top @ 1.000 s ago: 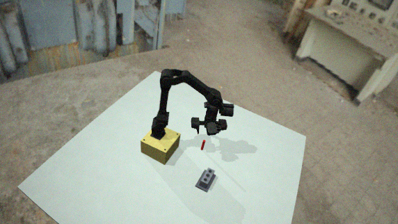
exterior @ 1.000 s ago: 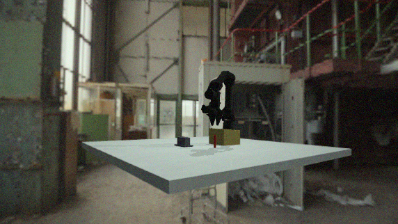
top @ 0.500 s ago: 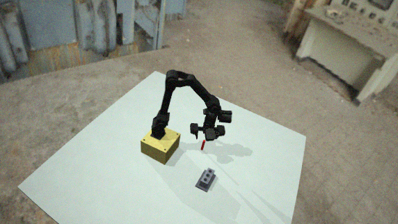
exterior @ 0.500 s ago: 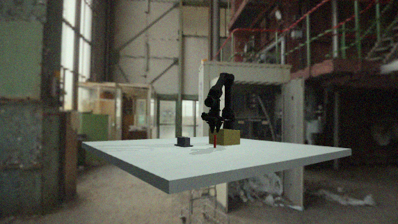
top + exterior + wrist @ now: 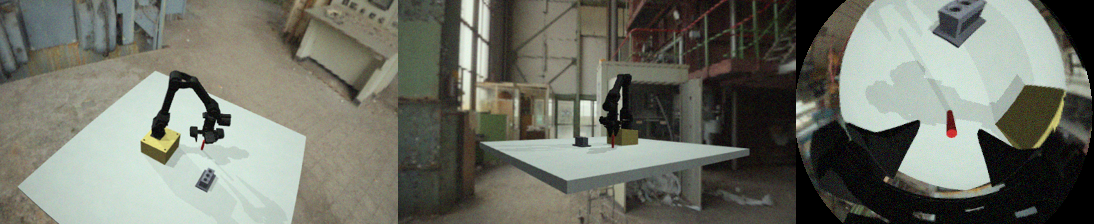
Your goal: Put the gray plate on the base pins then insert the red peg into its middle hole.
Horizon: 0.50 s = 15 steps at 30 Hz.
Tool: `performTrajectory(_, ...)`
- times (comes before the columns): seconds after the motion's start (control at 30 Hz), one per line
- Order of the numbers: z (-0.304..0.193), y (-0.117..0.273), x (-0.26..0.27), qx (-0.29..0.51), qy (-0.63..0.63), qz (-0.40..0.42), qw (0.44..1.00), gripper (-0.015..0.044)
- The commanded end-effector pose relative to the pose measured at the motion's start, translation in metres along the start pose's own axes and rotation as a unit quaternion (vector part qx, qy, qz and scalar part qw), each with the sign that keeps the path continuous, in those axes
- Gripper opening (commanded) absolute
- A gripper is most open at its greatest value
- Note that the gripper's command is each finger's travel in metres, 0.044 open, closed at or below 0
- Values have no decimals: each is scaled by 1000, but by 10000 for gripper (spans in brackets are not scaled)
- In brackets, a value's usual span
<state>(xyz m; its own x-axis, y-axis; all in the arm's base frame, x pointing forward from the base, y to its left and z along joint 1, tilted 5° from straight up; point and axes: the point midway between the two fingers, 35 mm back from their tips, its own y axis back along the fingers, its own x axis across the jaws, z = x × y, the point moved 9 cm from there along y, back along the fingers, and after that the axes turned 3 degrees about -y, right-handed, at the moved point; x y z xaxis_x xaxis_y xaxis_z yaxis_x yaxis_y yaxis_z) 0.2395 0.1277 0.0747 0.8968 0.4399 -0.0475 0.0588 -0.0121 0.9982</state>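
The gray plate (image 5: 208, 175) (image 5: 961, 11) looks flat on top of the base (image 5: 200, 186) (image 5: 958, 41), with three dark holes showing. In the exterior view, plate and base look like one dark block, and the pins cannot be made out. The red peg (image 5: 202, 145) (image 5: 613, 142) (image 5: 951, 133) stands upright on the table. My gripper (image 5: 202, 140) (image 5: 611, 135) (image 5: 949, 128) is open and empty, pointing down at the peg's top. In the wrist view the peg appears between the two fingertips, with a gap on either side.
The yellow box (image 5: 152, 153) (image 5: 628, 138) (image 5: 1027, 116) under the arm's foot stands beside the peg and gripper. The white table (image 5: 104, 181) (image 5: 641, 156) (image 5: 926, 165) carries the arm's shadow. The plate and base are on the side of the peg away from the table's rear edge in the top view.
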Motion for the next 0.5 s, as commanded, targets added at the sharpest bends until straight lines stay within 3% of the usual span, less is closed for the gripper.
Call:
performTrajectory(0.0, 0, -6, -1, 3, -3, -1, 1000, 440)
performTrajectory(0.47, -1, -27, -2, 3, -3, -1, 1000, 440)
